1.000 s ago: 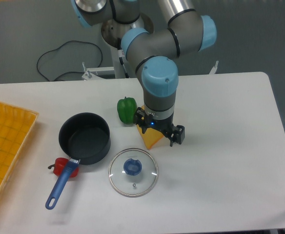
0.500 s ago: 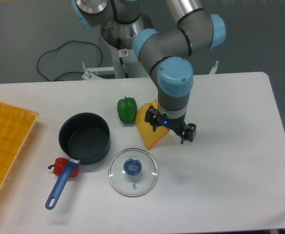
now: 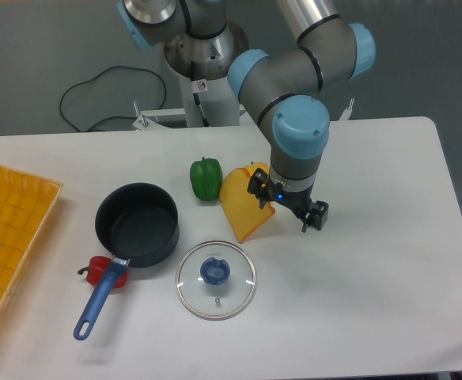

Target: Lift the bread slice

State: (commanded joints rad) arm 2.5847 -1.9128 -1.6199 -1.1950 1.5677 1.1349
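The white surface (image 3: 373,261) carries a yellow tray (image 3: 9,237) at its left edge, a dark pot (image 3: 136,224) with a blue handle, and a glass lid (image 3: 215,279). The jaws (image 3: 290,207) hang low; they are wide open. The bread slice (image 3: 243,207) lies flat just left of them, partly under one side, beside the green pepper (image 3: 206,179).

Light: we see even, bright overhead light.
Shadows: soft, faint on the desk (image 3: 373,261).
Glare: small highlights on the glass lid (image 3: 215,279).
Focus: sharp throughout.
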